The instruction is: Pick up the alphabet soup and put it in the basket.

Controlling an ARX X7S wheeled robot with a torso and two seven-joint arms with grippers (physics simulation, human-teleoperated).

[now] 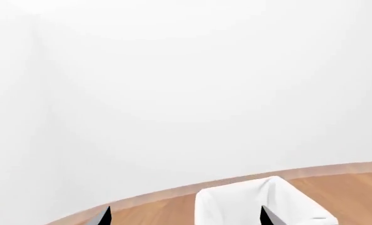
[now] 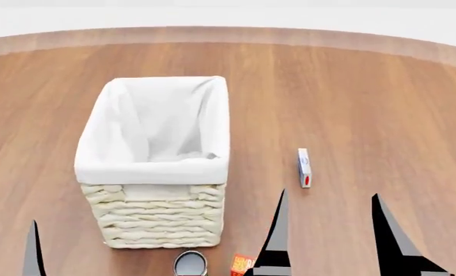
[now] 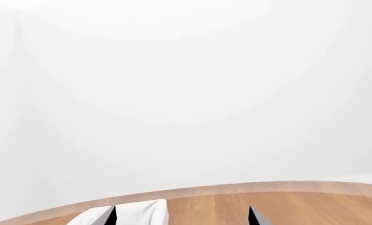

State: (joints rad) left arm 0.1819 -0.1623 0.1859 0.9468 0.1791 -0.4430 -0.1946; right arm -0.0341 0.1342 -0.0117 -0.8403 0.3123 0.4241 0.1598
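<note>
A round wooden table (image 2: 351,86) curves away at its far edge. The basket (image 2: 158,167) stands left of centre. A can (image 2: 190,263), possibly the alphabet soup, sits just near of it. Bare wood spreads right. The right gripper (image 2: 329,227) is spread wide; the left gripper (image 1: 186,216) also.

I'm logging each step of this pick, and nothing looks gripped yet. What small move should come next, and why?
Probably lower the right gripper, open and empty, back toward the can at the head view's bottom edge in front of the basket. Its label is hidden, so confirming it is the alphabet soup comes first.
</note>
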